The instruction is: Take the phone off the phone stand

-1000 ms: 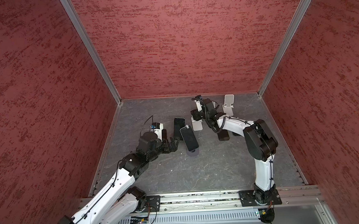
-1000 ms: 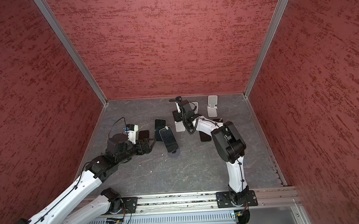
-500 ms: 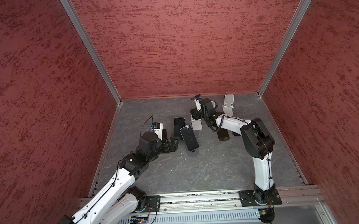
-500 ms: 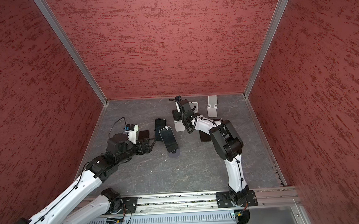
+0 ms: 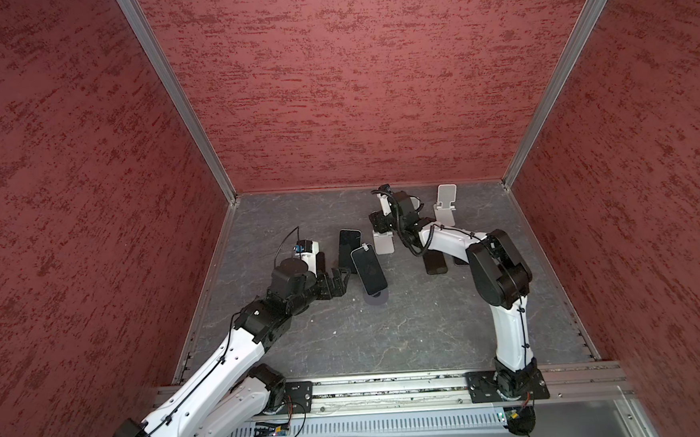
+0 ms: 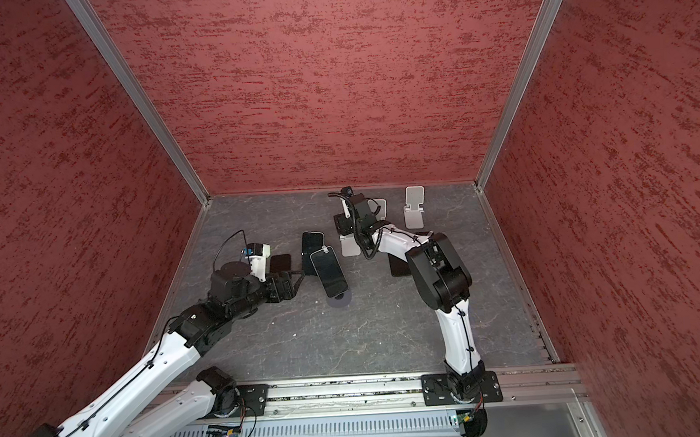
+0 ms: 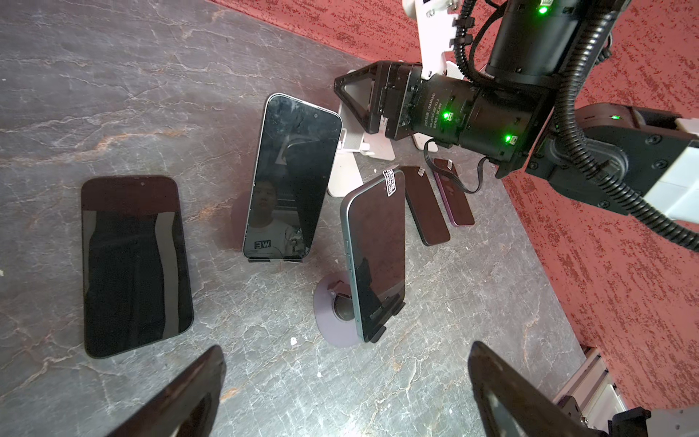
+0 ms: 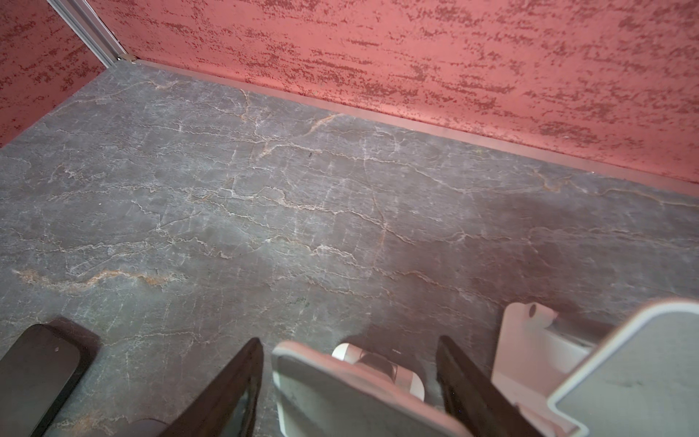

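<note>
Phone (image 7: 376,249), teal edge and dark screen, leans back on the round stand (image 7: 333,321) with the purple base. It is not yet lifted off and sits mid-table, left of centre in both top views. My left gripper (image 7: 346,353) is spread wide and empty, well above the table (image 5: 389,342), pointing at the phone from its left, near but not touching. A second phone (image 7: 293,178) is propped upright just behind the first. A flat phone (image 7: 134,265) lies face up further left, partly under the left wrist in a top view. Further back and to the right, my right gripper (image 5: 380,226) hangs over a white stand (image 8: 340,389). Its jaws are parted on either side of the back plate, and a thin gap shows at one finger, so I read it as released, not gripping. Two more white stands (image 6: 414,209) are by the back wall. A dark phone (image 7: 427,206) and a purple phone (image 7: 454,193) lie flat under the right arm.
</note>
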Motion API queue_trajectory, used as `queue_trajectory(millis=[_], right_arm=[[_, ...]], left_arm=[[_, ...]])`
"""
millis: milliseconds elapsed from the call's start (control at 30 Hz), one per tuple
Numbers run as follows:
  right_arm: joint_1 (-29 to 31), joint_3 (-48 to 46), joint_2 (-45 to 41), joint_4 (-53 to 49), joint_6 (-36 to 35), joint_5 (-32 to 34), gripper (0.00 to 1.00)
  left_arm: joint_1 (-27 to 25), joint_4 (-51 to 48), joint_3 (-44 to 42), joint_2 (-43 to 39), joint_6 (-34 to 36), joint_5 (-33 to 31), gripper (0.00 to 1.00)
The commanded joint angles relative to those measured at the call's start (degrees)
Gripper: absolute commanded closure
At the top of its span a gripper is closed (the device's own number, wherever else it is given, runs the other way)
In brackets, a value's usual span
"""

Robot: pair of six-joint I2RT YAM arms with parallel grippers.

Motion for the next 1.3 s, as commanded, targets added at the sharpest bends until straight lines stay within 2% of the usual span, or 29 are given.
queue_trajectory(millis=[0,533,1000,1267], right_arm=[[-0.19,2.15,0.67,0.16,0.06,-0.14,0.26],[-0.1,1.66,-5.78,-1.97,-0.39,-1.16,0.2],[0.07,-8.6,-17.84,-3.39,-0.41,-5.21,0.2],[1.34,-16.07,-24.24,-4.75,0.82,-6.14,0.15]], left_arm=[[-0.14,0.98,-0.16,0.45,1.05,-0.25,0.0],[-0.05,1.47,0.49,2.48,1.58,-0.72,0.0],[-0.14,1.47,0.77,3.19,0.55,-0.76,0.0],[-0.09,1.23,0.68,3.54,-0.54,-0.98,0.0]])
